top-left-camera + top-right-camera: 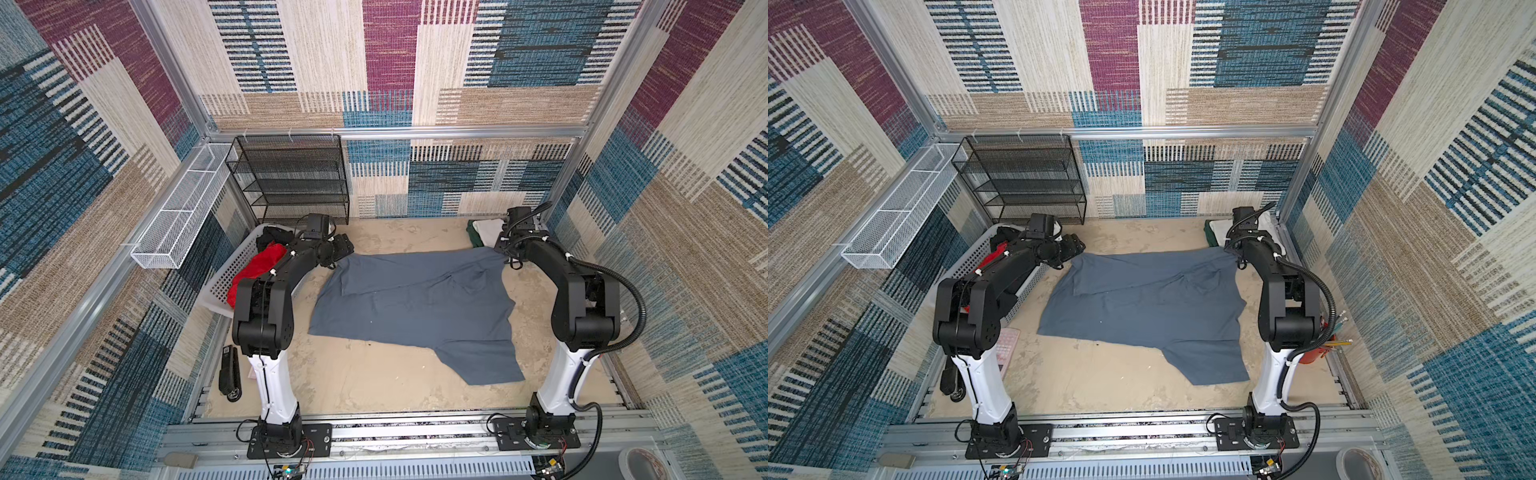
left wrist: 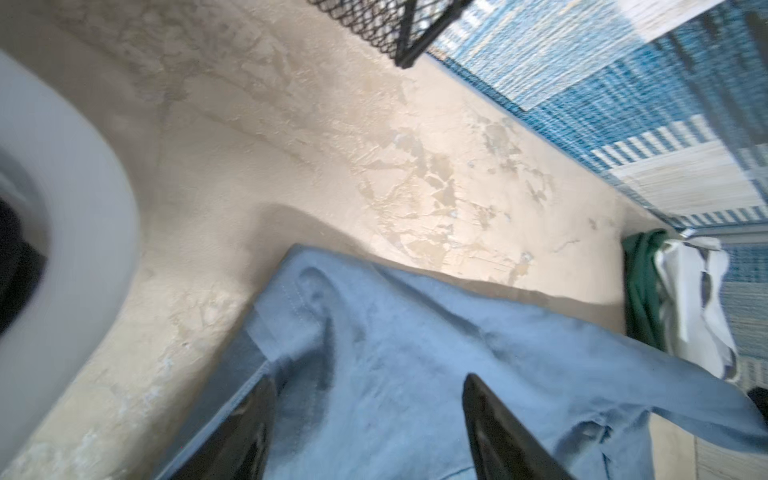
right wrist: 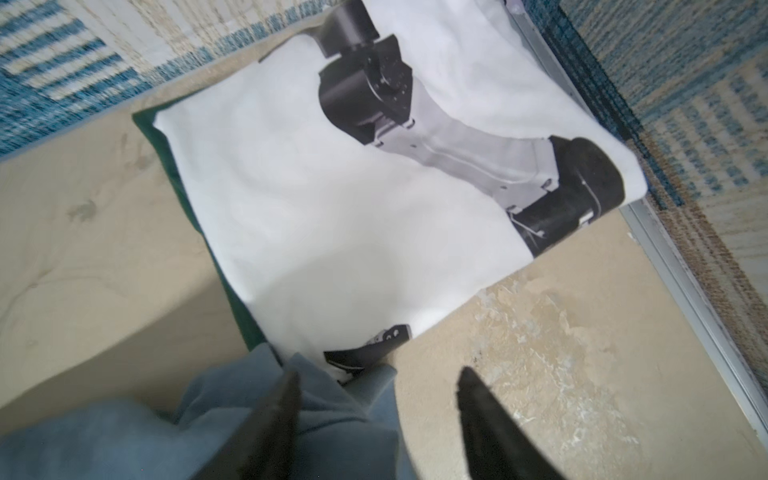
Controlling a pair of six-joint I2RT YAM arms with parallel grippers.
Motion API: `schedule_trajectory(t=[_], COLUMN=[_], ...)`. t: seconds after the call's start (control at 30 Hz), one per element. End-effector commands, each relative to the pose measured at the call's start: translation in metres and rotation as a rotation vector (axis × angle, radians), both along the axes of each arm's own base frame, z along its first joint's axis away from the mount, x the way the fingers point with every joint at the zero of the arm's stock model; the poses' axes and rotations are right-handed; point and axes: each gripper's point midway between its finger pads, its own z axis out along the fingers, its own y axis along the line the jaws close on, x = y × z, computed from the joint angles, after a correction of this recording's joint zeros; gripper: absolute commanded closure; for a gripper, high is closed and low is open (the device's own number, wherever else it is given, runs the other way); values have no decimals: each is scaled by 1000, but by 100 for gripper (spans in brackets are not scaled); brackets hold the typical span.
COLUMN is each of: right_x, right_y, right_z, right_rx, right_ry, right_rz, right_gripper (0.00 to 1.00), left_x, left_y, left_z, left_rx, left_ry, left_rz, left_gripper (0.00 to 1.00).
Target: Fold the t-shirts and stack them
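Slate-grey t-shirt (image 1: 415,307): spread on desk (image 1: 374,386), near sleeve trailing, not yet folded. Left pincer (image 2: 370,380) and right pincer (image 3: 380,370): at its far corners, jaws wide apart above cloth, holding nothing. Farther right, white t-shirt (image 3: 332,208) folded atop dark green t-shirt (image 2: 642,286); likely laying-out step, next move calling for a two-sided grip on the grey cloth's edges for first fold.
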Motion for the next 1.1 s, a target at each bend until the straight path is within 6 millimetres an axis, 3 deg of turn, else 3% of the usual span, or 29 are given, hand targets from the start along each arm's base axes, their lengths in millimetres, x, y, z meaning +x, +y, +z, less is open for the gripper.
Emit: schedule_trajectory(t=[0.0, 0.2, 0.27, 0.43, 0.6, 0.7, 0.8, 1.07], right_x=[-2, -30, -43, -71, -91, -90, -84, -70], right_y=[7, 15, 21, 54, 71, 77, 83, 81], right_z=[22, 33, 33, 13, -34, -53, -62, -76], right_rx=[47, 109, 146, 312, 423, 456, 483, 477], right_ry=[-52, -80, -97, -91, -13, 2, 12, 27], right_rz=[13, 7, 20, 109, 129, 145, 160, 153], right_gripper=[1, 0, 13, 24, 27, 29, 36, 38], left_x=[-3, -19, -28, -63, -103, -112, -110, -88], left_y=[-11, -24, -27, -32, -41, -40, -38, -34], left_z=[16, 24, 27, 31, -1, -29, -48, -84], left_rx=[-25, -37, -34, 17, 41, 35, 51, 65], left_ry=[-54, -49, -51, -88, -28, 21, 65, 144], left_rz=[-53, -76, -82, -65, -69, -43, -31, -8], left_gripper=[24, 23, 23, 24, 27, 28, 28, 31])
